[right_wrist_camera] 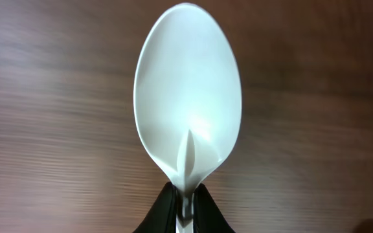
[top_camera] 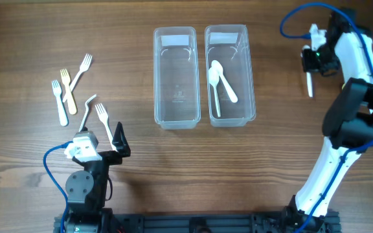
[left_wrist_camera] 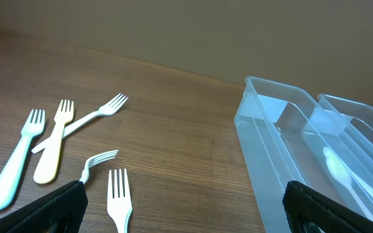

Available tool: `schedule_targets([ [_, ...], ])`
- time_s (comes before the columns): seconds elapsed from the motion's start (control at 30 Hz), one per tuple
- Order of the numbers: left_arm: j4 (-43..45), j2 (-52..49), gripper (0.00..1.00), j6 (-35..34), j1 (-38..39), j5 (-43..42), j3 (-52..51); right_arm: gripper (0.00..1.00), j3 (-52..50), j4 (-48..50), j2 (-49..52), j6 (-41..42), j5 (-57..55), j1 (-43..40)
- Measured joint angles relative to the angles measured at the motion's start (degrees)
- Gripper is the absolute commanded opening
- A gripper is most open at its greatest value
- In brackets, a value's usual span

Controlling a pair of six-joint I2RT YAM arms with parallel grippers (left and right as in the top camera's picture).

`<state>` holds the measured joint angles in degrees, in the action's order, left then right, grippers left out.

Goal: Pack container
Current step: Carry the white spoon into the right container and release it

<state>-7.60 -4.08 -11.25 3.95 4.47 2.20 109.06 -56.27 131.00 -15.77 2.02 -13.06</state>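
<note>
Right gripper (right_wrist_camera: 185, 207) is clamped tight on the neck of a white spoon (right_wrist_camera: 188, 97), with the bowl standing straight out past the fingertips over the wooden table (right_wrist_camera: 316, 129). That's one spoon in hand, well apart from the containers. Over to the left gripper (left_wrist_camera: 186, 219): its jaws are spread wide with nothing between them. Just ahead, by its left finger, there's a white fork (left_wrist_camera: 118, 197), and a bent-necked fork (left_wrist_camera: 97, 162) sits right beyond that. Farther out on the same side are a pale blue fork (left_wrist_camera: 15, 165), a yellow fork (left_wrist_camera: 54, 145) and a slim white fork (left_wrist_camera: 89, 116) crossing the yellow one, so five forks counted. Ahead to its right, two clear tubs stand side by side: the near container (top_camera: 155, 77), then the far container (top_camera: 251, 77) with two more spoons (top_camera: 216, 97) lying inside, touching. Three spoons in plain view.
</note>
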Motion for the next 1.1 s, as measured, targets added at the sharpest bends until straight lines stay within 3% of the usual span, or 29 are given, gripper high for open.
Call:
schedule_targets([
  [0.43,0.0,0.0,1.0,0.0,0.0,0.0,0.0,0.07,3.61,-0.2,-15.8,10.43,3.58,17.9],
  [0.73,0.0,0.0,1.0,0.0,0.0,0.0,0.0,0.08,3.8,-0.24,-16.98,18.45,4.02,27.87],
  [1.1,0.0,0.0,1.0,0.02,0.0,0.0,0.0,0.08,-1.55,3.13,-16.9,22.18,4.0,29.88],
])
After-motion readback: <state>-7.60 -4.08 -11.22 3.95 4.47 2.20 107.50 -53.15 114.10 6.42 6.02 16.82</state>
